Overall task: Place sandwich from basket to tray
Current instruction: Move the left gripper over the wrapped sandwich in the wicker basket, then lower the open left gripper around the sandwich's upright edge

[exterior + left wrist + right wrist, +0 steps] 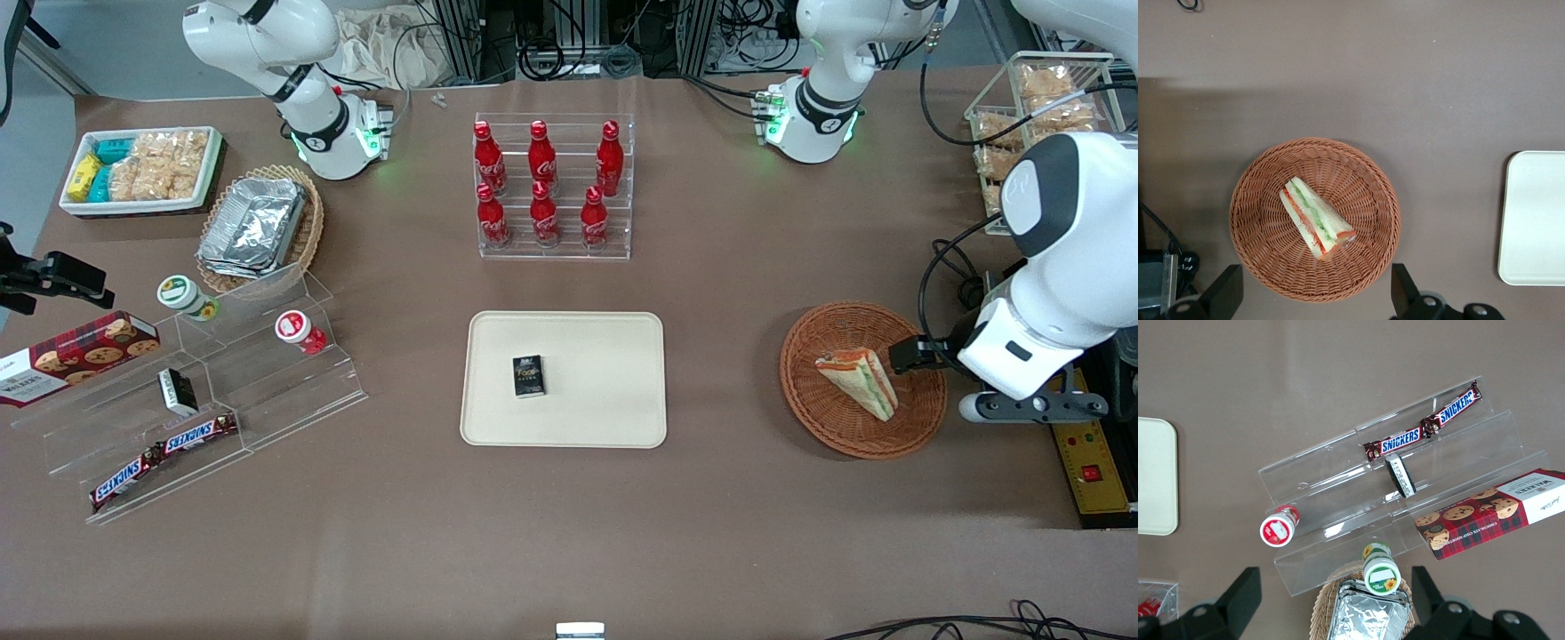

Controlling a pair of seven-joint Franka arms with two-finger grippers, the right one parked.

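Gripper (1313, 293): fingers spread wide, nothing held, poised above basket (1258, 250) rim. Sandwich (1315, 217): lying in basket, well below gripper, untouched. Tray (605, 418): well off to one side, small black box (529, 375) on it. Risk: soft wedge may be crushed or filling squeezed out if pinched too hard; box may be struck at set-down.
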